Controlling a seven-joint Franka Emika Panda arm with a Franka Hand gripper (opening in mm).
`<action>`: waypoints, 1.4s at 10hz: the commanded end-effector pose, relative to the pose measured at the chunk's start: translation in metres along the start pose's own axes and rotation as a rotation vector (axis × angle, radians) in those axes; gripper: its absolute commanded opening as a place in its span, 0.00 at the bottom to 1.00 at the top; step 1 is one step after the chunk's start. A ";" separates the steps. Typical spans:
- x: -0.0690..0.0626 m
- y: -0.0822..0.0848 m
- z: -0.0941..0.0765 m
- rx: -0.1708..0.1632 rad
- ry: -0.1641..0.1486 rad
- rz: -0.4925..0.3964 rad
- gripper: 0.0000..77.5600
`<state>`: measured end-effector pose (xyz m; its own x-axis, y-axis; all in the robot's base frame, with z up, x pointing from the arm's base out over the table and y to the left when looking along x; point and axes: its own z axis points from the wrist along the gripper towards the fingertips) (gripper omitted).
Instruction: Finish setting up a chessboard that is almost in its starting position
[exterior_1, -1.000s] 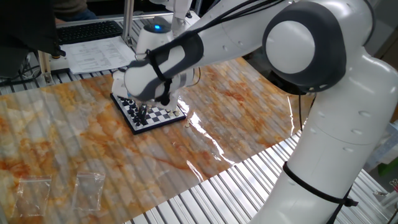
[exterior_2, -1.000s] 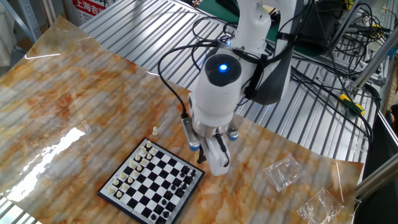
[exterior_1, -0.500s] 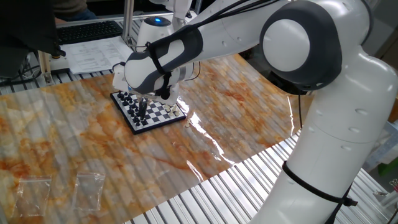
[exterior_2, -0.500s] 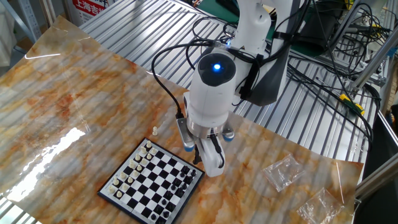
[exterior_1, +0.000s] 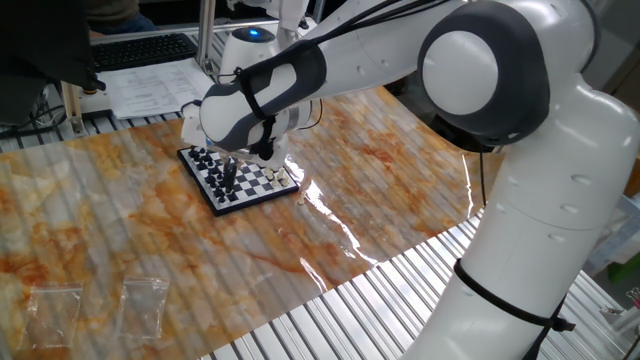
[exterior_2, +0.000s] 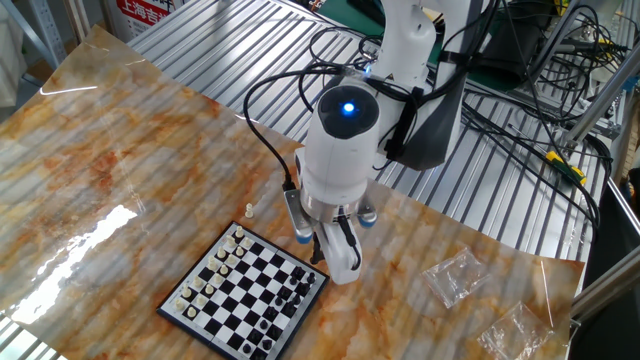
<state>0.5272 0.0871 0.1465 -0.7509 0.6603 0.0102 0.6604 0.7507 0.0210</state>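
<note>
One fixed view: chessboard (exterior_1: 240, 179) lies under the claw (exterior_1: 232, 178); its jaw width I cannot tell.

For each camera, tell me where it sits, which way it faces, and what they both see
One fixed view: beside the arm's base, looking along the arm to the chessboard; shoulder, elbow and wrist fill the right.
The other fixed view: high across the table, facing back at the base; the gripper shows below the wrist, over the board's black side.
Both show the chessboard, the gripper and the plastic bags.
</note>
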 end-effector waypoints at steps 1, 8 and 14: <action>-0.002 0.001 -0.003 -0.037 0.002 -0.043 0.01; -0.041 0.031 -0.012 -0.034 0.004 -0.009 0.01; -0.052 0.044 -0.004 -0.038 0.001 0.005 0.01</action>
<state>0.5924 0.0852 0.1501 -0.7496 0.6618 0.0137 0.6614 0.7479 0.0570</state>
